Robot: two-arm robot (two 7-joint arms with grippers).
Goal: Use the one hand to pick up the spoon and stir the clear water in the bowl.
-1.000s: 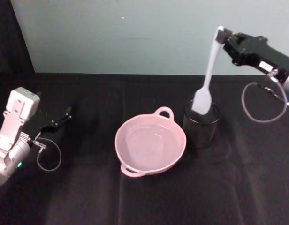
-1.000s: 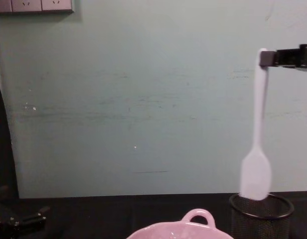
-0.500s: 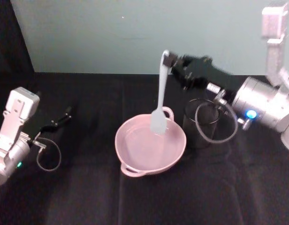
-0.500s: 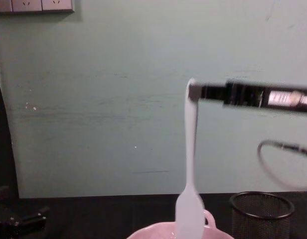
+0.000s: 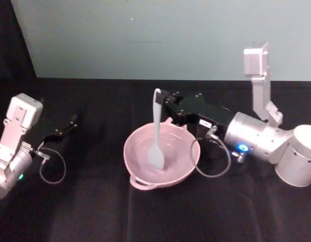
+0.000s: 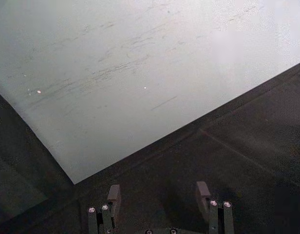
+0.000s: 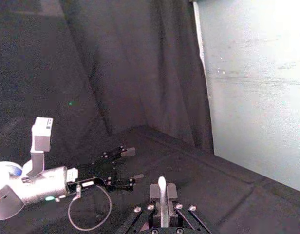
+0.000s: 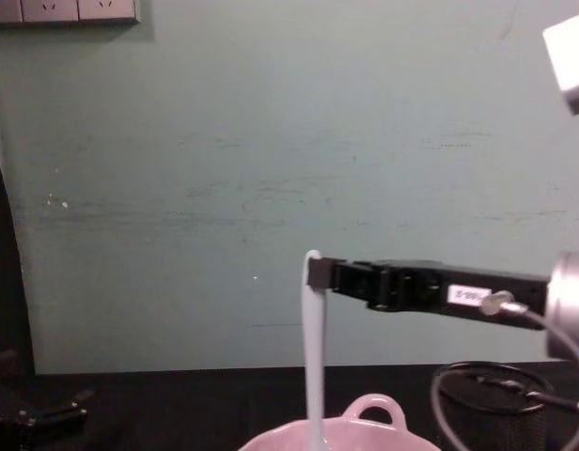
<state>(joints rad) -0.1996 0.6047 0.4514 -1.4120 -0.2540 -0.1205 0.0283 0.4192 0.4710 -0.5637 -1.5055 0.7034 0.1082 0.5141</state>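
The pale pink bowl (image 5: 140, 174) sits mid-table, with its loop handle (image 8: 372, 408) showing in the chest view. The white spoon (image 5: 156, 133) hangs upright with its flat end down inside the bowl. My right gripper (image 5: 162, 99) is shut on the top of the spoon's handle (image 8: 313, 338). The handle's tip (image 7: 161, 184) pokes up between the fingers in the right wrist view. My left gripper (image 5: 69, 123) is held just above the table at the far left, its fingers (image 6: 113, 194) spread apart, holding nothing.
A black wire-mesh cup (image 5: 216, 146) stands just right of the bowl, behind my right arm and its looping grey cable (image 5: 211, 166). The table is covered in black cloth (image 5: 155, 217), with a pale green wall behind.
My right gripper has carried the spoon left from above the mesh cup and lowered it, so its flat end now sits inside the bowl. The left arm has not moved.
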